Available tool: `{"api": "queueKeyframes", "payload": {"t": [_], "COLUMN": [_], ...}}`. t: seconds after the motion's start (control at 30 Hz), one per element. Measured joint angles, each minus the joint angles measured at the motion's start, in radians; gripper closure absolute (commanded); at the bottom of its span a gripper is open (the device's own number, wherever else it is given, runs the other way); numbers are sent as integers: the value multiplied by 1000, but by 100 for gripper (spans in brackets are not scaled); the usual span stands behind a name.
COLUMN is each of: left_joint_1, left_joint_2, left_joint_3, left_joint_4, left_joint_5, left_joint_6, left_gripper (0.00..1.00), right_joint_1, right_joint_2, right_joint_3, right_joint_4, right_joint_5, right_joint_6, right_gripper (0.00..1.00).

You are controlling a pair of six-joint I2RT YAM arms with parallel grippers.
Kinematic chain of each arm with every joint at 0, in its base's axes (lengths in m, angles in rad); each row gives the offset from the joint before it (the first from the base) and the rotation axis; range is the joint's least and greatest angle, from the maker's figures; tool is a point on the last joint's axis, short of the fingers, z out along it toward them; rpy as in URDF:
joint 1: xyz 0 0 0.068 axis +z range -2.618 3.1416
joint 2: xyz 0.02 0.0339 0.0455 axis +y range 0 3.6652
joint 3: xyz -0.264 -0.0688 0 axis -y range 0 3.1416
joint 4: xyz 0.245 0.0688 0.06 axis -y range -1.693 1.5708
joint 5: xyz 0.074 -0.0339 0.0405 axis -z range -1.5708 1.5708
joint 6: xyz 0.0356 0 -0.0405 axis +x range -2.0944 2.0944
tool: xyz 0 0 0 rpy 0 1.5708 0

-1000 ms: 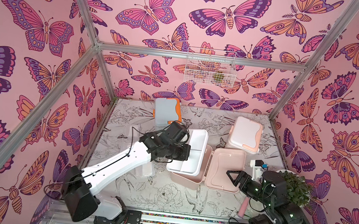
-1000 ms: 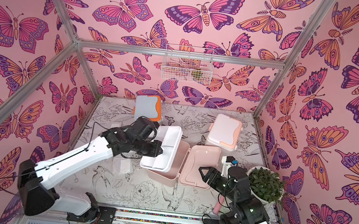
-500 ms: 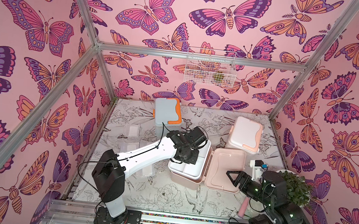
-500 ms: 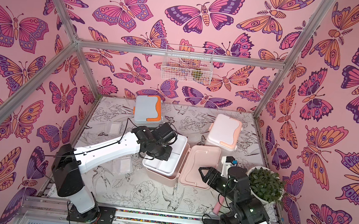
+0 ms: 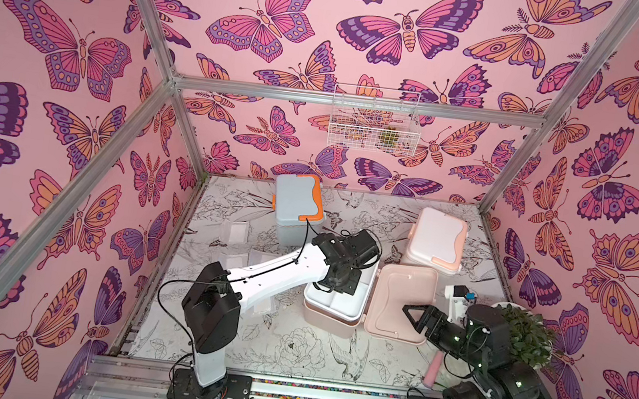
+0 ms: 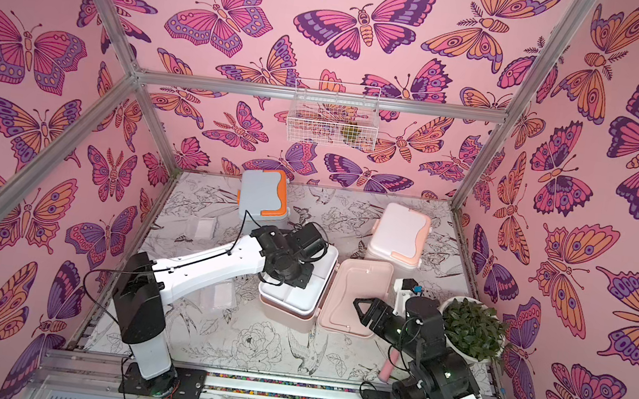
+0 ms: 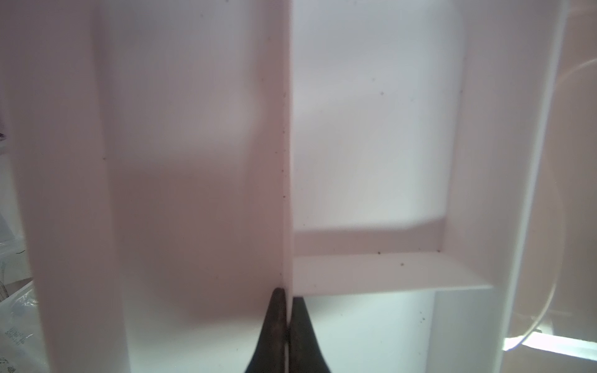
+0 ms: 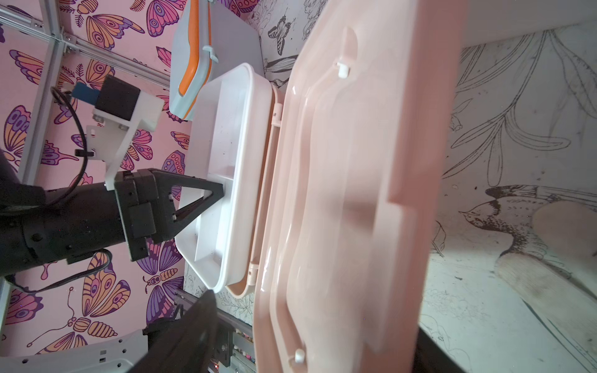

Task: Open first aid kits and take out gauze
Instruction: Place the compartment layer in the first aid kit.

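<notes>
Left wrist: jaws pinch tray divider (image 7: 288, 161); right wrist: jaws open above lid (image 8: 339, 193), holding nothing.

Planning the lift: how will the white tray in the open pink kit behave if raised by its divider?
The white tray looks like thin moulded plastic with empty-looking compartments, so probably light and fairly stiff. The left gripper pinches only one slim divider wall, so it may tilt or swing. Its smooth walls look slick.

Potted plant (image 5: 526, 339), wire basket (image 5: 371, 125), pink brush handle (image 5: 432, 370)
</notes>
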Motion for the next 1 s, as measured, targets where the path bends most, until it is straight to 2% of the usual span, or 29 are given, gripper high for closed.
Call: {"api": "queueKeyframes", "payload": {"t": [1.0], "left_joint_1": [-32], "left_joint_2": [13], "left_joint_3": [6], "left_joint_4": [-11], "left_joint_5": [-22], "left_joint_6": [-24], "left_gripper": [100], "right_joint_1": [0], "right_joint_2": [5], "right_joint_3": [0], "right_joint_4": [-3], "right_joint_5": [-4], "right_joint_6": [-3], "right_gripper": [24]}}
